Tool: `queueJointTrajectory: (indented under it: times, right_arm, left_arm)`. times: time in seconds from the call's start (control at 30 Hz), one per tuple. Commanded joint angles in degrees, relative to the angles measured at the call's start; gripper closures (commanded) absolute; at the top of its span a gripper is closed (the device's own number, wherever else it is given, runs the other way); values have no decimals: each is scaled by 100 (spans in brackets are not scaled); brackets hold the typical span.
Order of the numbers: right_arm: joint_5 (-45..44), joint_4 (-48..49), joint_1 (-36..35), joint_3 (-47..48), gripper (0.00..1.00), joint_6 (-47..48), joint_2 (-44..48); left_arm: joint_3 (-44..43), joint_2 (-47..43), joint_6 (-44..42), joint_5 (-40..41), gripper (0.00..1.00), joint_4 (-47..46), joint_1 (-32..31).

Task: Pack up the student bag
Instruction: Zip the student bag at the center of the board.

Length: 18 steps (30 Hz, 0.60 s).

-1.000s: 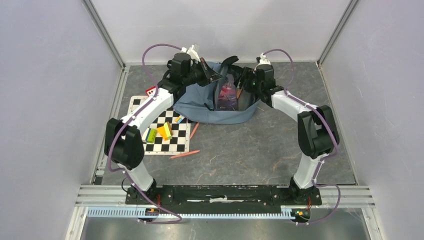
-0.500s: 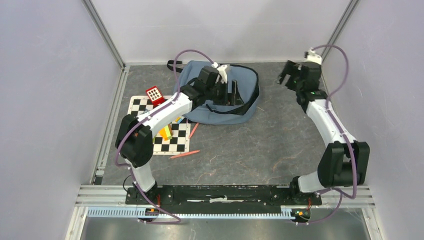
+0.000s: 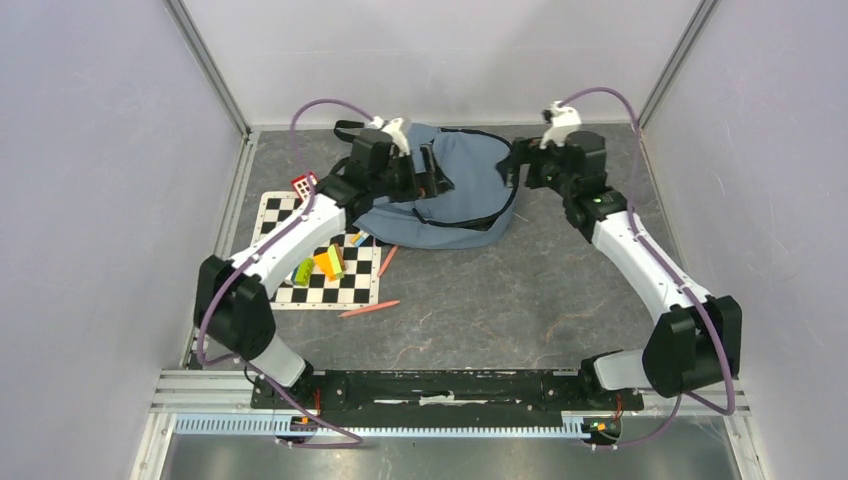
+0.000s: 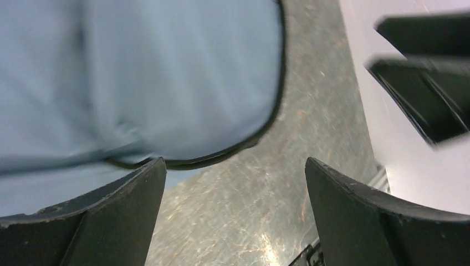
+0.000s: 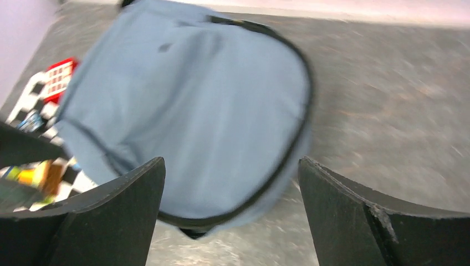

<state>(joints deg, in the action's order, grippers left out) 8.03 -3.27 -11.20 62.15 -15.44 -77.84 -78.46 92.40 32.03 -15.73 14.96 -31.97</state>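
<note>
The dusty blue-grey fabric student bag (image 3: pixel 462 190) lies flat at the far middle of the grey tabletop (image 3: pixel 480 300). It looks soft, limp and probably light, so its dark piped rim or a strap seems the best hold. Both the left tool (image 4: pixel 234 166) and the right tool (image 5: pixel 231 163) are released and empty. A second ago the bag stood open between them.

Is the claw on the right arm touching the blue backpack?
Apart. The right wrist view shows the right gripper open, with the whole student bag lying well beyond its fingertips.
</note>
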Motion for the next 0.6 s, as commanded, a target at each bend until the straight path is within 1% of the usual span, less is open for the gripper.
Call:
queueJointTrajectory:
  times: [0.0,0.07,0.17,0.27,0.37,0.57]
  right_arm:
    - [614,443,-749,539,7,670,-271]
    - [543,346,-1149,768,8,811,-523]
    - [418,-35,-1728,1162,9,1025,-991]
    - [272,-611,-2178,1779,11,1239,-1604]
    - [-64,-1316,-2533,2448,12,1455,-2220]
    - [-93,-2239,-2913,3554,18,1465,-3273]
  left_arm:
    - [594,-545,954,828,0,299,531]
    - [878,-704,1251,1119,0,556,784]
    - [1331,-972,1580,1410,0,657,1051]
    - [1664,-1010,1907,1336,0,628,1323]
    - [1876,-936,2107,1241,0,525,1526]
    - [2261,-796,2465,1040,0,153,1891]
